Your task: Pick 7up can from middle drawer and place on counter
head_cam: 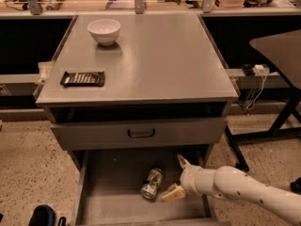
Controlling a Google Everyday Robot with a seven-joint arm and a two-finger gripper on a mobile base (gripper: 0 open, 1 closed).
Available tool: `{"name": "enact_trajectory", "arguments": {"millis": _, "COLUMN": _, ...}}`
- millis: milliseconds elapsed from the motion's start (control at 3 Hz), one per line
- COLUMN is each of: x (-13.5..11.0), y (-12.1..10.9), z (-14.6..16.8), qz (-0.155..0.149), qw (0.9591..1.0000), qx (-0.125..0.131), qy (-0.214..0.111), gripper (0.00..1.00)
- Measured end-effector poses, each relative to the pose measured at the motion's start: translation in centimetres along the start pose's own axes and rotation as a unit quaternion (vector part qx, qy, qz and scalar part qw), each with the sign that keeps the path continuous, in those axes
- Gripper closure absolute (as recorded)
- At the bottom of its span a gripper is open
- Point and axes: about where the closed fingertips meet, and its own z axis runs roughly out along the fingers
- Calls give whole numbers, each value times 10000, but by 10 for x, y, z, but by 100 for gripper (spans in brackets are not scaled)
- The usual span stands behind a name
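Lying on its side on the plain flat floor of the wide, shallow grey metal middle drawer (113,173), the small slim 7up can (152,183) rests near the middle of the tray, nearer its right wall than its left. Its cylindrical body shows green and white with silvery ends; no lettering on it can be read.

Just to the right of the can sits the robot's two-finger gripper (178,178), with pale tan, wedge-shaped fingers. The jaws are spread wide and hold nothing: one finger points toward the drawer's back edge, and the other angles toward the can with its tip just beside it. A smooth, rounded white arm (235,187) dotted with small dark holes enters from the lower right.

Above the open tray is a closed grey drawer front (94,134) with a dark bar handle. The matte grey, nearly square counter (160,60) carries a glossy round white bowl (104,30) near its back left corner and a dark flat chocolate bar wrapper (83,78) near its front left corner; the wrapper's print is unreadable.
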Motion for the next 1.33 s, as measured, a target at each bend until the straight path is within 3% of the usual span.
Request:
{"name": "enact_trajectory", "arguments": {"millis": 333, "x": 6, "y": -15, "z": 32, "qz": 44, "qw": 9991, "qx": 115, "qy": -401, "gripper": 0}}
{"name": "enact_trajectory", "arguments": {"millis": 667, "x": 8, "y": -19, "z": 60, "qz": 143, "qw": 9984, "qx": -216, "qy": -504, "gripper": 0}}
{"name": "enact_trajectory", "arguments": {"millis": 1333, "x": 18, "y": 6, "z": 102, "qz": 291, "qw": 9932, "qx": -1011, "qy": -489, "gripper": 0}}
